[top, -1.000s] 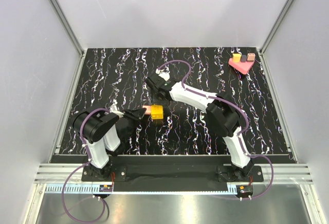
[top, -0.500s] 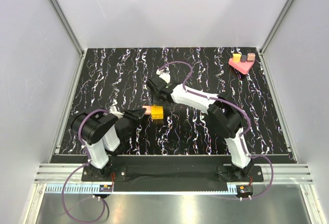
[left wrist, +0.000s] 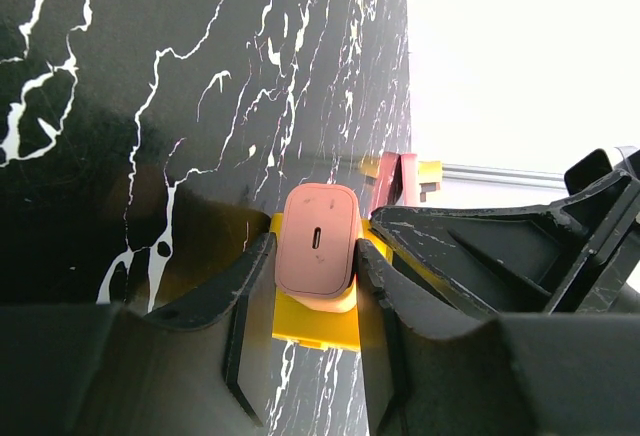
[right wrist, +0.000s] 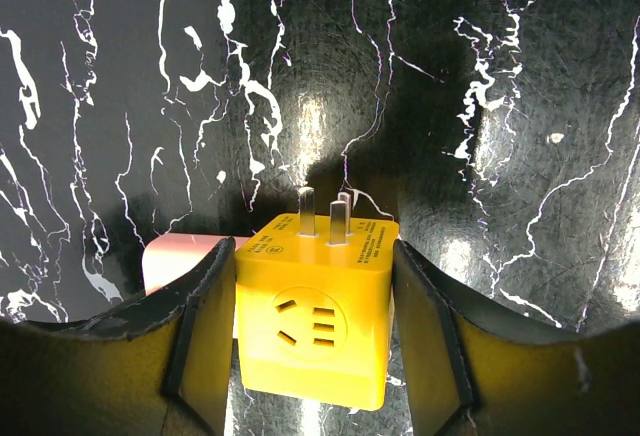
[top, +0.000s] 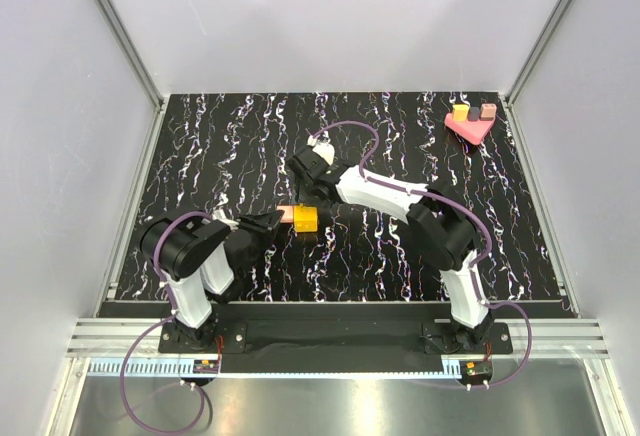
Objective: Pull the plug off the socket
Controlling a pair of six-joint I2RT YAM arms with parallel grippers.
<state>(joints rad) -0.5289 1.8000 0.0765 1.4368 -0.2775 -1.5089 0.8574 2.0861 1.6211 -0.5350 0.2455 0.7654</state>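
While left claw (left wrist: 312, 301) pinches pink plug (left wrist: 317, 241), yellow socket (right wrist: 315, 311) (prongs up), right claw (right wrist: 312, 336) gripping it.

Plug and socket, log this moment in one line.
left gripper: shut on pink plug | right gripper: shut on yellow socket | plug: in socket

A: What stays unclear from above?
B: The pink rounded plastic plug (top: 285, 215) is partly hidden by the left gripper (top: 272, 220), and its seam with the yellow cube-shaped plastic socket (top: 305, 220) is too small to read.
A: And at the wrists?
B: The right wrist view shows the socket down to its lower edge; the plug (right wrist: 180, 266) shows only in part behind a black finger (right wrist: 205, 331)
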